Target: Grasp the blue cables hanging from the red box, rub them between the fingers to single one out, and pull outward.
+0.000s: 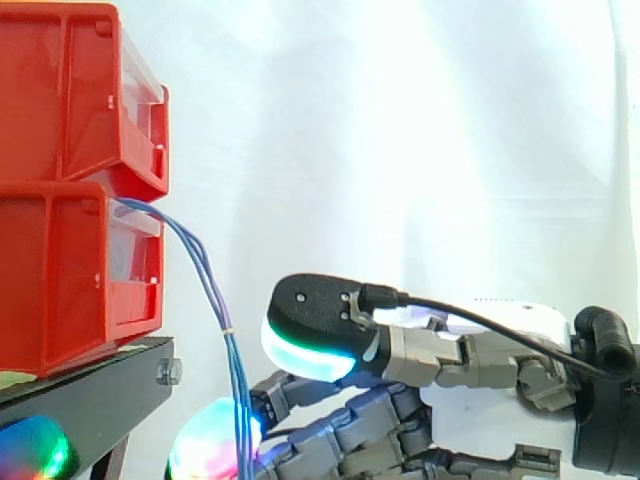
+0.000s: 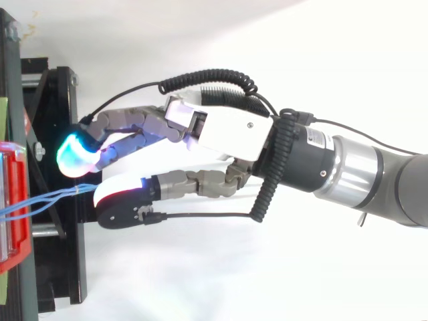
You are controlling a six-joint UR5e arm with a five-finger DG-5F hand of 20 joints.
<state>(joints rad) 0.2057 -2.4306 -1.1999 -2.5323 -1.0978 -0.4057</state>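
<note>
The blue cables (image 1: 238, 380) leave the front of the lower red bin (image 1: 60, 270) and hang nearly vertical past the black stand's (image 1: 90, 385) front edge. Their lower run meets the robot hand (image 2: 231, 130), which reaches in opposite the bin. Whether it pinches them cannot be told.

**Robot body, quick look**

Hand (image 2: 227, 130): white palm shell w/ small screws, grey segmented fingers. Pads (image 2: 72, 152) thick, one black-backed, glowing cyan, white, green. Wrist (image 2: 301, 150) black, then silver ring. Arm (image 2: 401, 187) grey, cylindrical.
</note>
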